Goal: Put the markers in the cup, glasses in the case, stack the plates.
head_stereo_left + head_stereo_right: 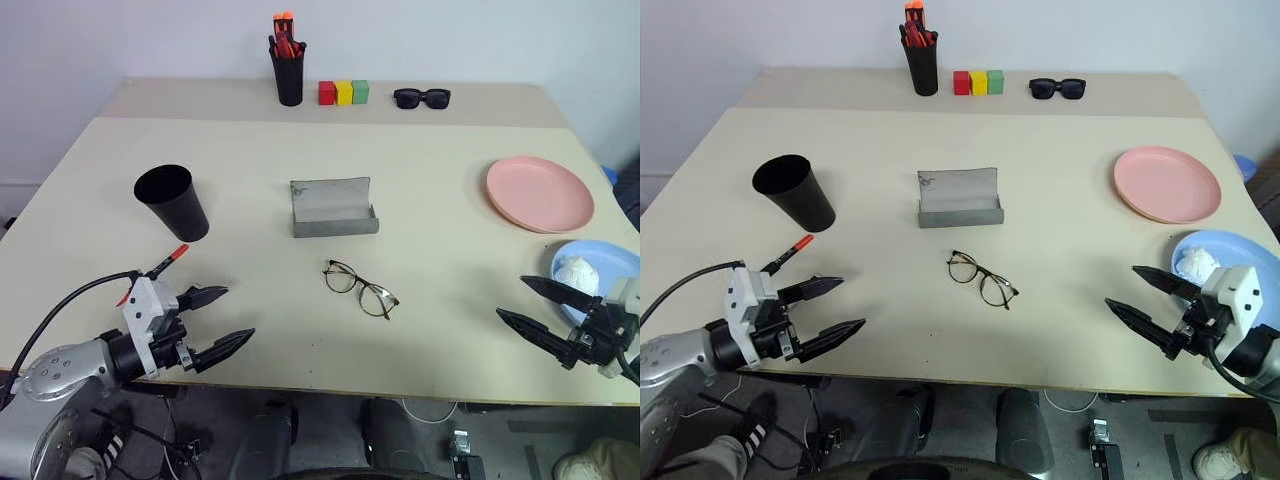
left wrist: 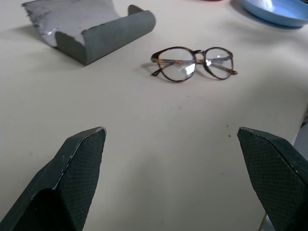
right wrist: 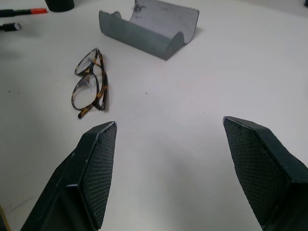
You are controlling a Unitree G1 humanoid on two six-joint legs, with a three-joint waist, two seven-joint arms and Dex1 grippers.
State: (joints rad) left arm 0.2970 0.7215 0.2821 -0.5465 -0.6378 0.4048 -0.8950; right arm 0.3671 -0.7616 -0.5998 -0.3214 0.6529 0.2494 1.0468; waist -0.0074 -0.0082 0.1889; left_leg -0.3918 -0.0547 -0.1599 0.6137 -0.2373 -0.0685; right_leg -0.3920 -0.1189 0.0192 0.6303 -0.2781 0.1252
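Currently, the left gripper [image 1: 222, 321] and the right gripper [image 1: 523, 300] hover over the near edge of the desk [image 1: 420, 180], jaws spread and holding nothing. The glasses [image 1: 360, 288] lie folded between them, near the desk's middle, just in front of the open case [image 1: 333, 208]. The cup [image 1: 172, 201] stands toward the left edge, with one marker [image 1: 788, 254] beside it. The pink plate [image 1: 539, 192] and the blue plate [image 1: 600, 268] rest apart along the right edge.

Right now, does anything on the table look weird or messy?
A little. The glasses case sits open with nothing inside, the glasses lie loose in front of it, and the blue plate holds a white lump.
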